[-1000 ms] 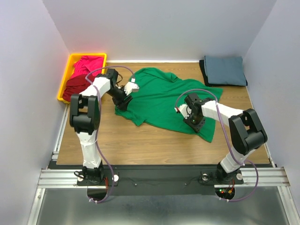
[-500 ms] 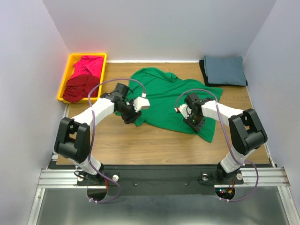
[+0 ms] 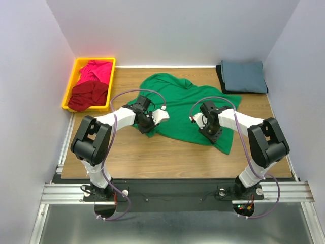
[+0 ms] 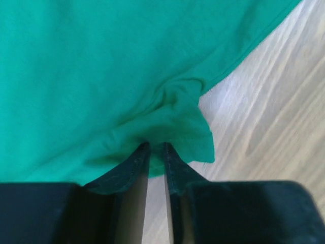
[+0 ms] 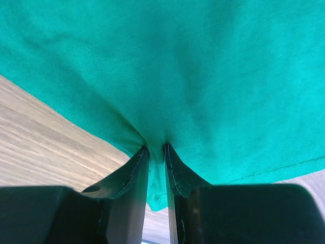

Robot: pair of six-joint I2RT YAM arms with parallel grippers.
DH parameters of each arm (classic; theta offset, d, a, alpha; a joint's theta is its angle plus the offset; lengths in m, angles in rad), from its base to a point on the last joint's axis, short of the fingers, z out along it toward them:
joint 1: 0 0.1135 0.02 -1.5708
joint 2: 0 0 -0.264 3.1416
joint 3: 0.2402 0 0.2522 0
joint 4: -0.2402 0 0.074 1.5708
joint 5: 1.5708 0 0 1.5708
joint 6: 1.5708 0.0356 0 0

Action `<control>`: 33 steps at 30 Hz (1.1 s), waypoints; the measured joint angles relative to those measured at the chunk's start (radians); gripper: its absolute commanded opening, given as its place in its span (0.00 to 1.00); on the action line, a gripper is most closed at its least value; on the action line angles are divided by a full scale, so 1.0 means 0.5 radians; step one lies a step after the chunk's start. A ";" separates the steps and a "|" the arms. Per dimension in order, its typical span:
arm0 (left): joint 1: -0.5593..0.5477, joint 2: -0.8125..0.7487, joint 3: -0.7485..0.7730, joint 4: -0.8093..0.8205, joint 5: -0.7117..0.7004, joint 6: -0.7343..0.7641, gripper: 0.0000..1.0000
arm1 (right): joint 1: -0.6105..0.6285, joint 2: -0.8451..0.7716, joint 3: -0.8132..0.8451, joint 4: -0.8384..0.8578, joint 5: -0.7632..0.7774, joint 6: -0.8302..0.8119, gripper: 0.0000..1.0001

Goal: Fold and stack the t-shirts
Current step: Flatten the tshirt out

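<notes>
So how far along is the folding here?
Done: the grey shirt lies folded on the black one at the far right corner. In hand: the left gripper and right gripper both pinch the green shirt, spread unfolded mid-table. Left: the pink shirt and red shirt, crumpled in the bin.

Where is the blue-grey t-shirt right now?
In the top view, the folded blue-grey t-shirt lies at the far right corner of the table, just beyond the right sleeve of the spread green t-shirt.
</notes>
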 measured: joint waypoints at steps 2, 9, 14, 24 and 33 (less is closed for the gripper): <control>-0.043 -0.009 -0.022 0.024 -0.043 0.047 0.20 | 0.000 0.000 0.002 0.002 0.000 -0.002 0.25; -0.335 -0.175 -0.205 -0.037 -0.106 0.163 0.19 | 0.000 -0.001 0.002 0.002 0.003 -0.004 0.25; -0.600 -0.236 -0.224 -0.365 -0.039 0.179 0.28 | 0.000 -0.015 0.000 -0.014 0.011 -0.021 0.27; -0.532 -0.239 -0.019 -1.025 0.327 0.204 0.48 | -0.006 -0.204 -0.061 -0.094 0.024 -0.095 0.37; 0.079 -0.449 0.163 -0.916 0.278 0.188 0.42 | -0.007 -0.536 -0.027 -0.236 -0.068 -0.093 0.39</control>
